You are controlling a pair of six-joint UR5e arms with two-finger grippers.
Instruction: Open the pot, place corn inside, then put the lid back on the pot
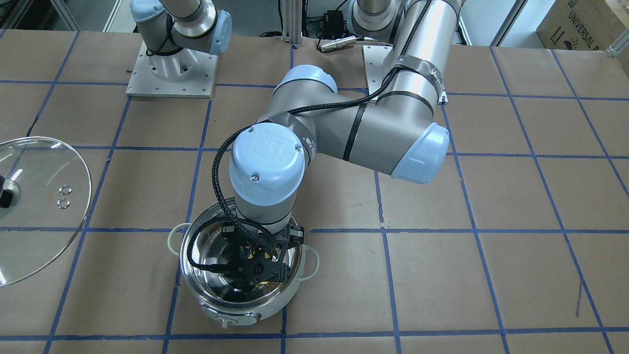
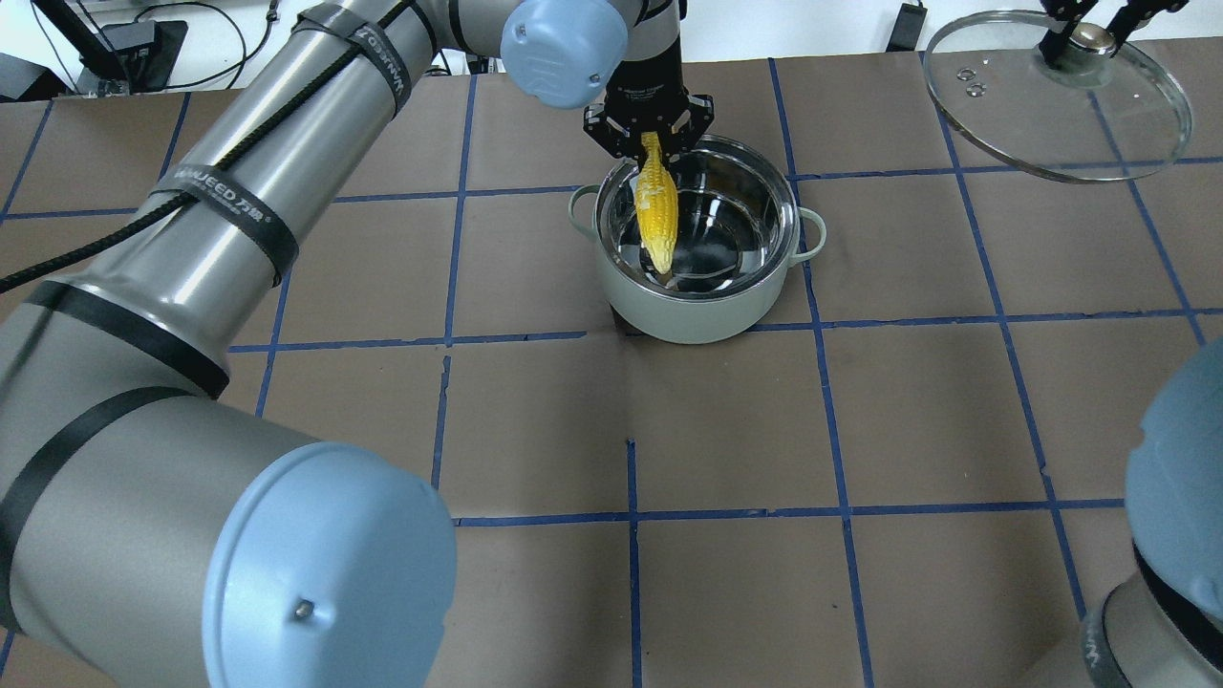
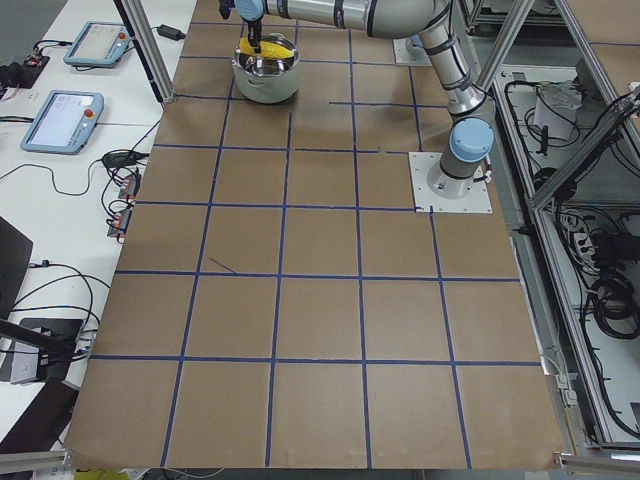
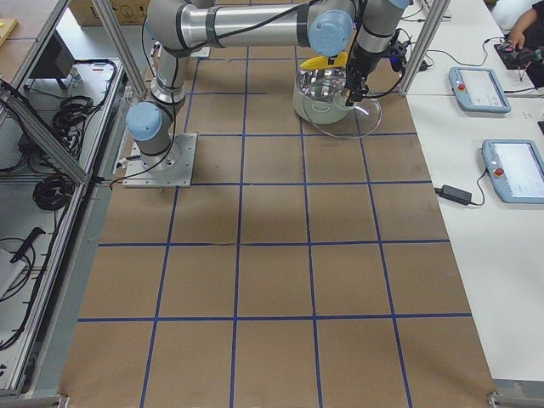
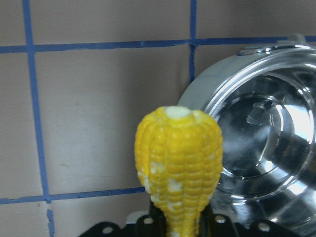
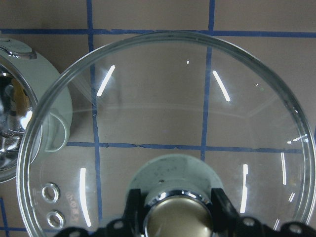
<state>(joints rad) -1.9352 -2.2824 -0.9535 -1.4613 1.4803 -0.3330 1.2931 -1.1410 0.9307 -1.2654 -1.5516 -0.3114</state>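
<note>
Mid-task state, seen mainly from overhead. The pot stands open at 12 o'clock on the tabletop, so the opening step is complete. The left gripper has its fingers clenched on one end of the corn, which is held nearly level over the 9 o'clock side of the pot's mouth. Whether its free end has passed below the rim cannot be told. The right gripper has its fingers clamped on either side of the knob of the lid, holding it clear of the tabletop at about 2 o'clock from the pot and apart from it.

Remaining, by judgement: releasing the corn into the pot, clearing the left arm, and reseating the lid.

Materials and shapes:
- **Pot:** round, with a mirror-bright steel lining, a pale mint outer wall and two small loop handles at 3 and 9 o'clock.
- **Corn:** yellow, with rows of kernels and a few pale patches.
- **Lid:** a shallow dome of clear glass with a metal rim, two small vent rings and a knob on a pale mint base.
- **Tabletop:** matte brown paper ruled into squares by blue tape.
</note>
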